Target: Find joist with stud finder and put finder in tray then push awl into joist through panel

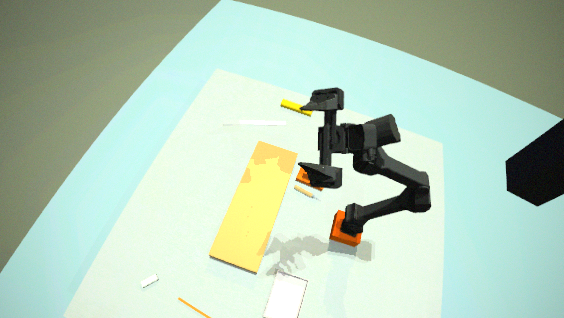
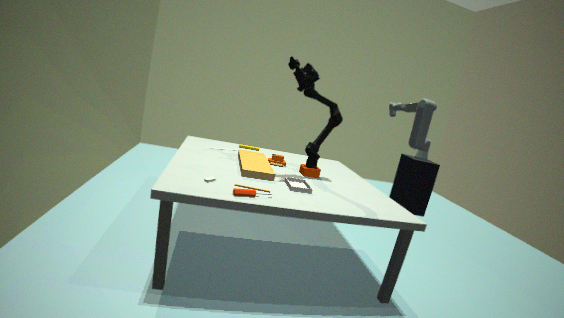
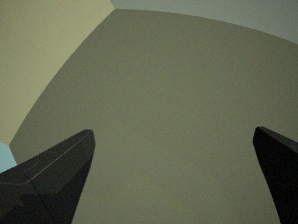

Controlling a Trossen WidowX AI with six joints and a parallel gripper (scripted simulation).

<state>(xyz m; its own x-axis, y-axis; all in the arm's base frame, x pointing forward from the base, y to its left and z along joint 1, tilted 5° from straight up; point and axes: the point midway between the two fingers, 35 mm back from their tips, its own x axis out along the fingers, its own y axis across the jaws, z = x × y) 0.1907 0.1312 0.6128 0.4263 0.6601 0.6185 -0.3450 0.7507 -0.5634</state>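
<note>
The yellow-orange floor panel (image 1: 255, 205) (image 2: 256, 165) lies flat on the table, with darker shadow patches on its top in the top view. The orange stud finder (image 1: 302, 176) (image 2: 277, 159) lies beside the panel, partly hidden by a finger in the top view. The awl (image 1: 304, 192), with a tan handle and thin metal tip, lies next to it. The tray (image 1: 286, 297) (image 2: 300, 189) is empty. My gripper (image 1: 301, 136) (image 3: 177, 136) is wide open and empty, raised high above the table. The wrist view shows only walls and a bit of floor and ceiling beyond the fingers.
A yellow bar (image 1: 290, 105) (image 2: 248, 147) and a white strip (image 1: 262, 122) lie beyond the panel. A small white block (image 1: 149, 281) (image 2: 209, 179), an orange stick (image 1: 192, 307) (image 2: 252, 188) and a red-handled tool (image 2: 244, 192) lie on the tray's side. A grey arm (image 2: 421, 125) stands off the table.
</note>
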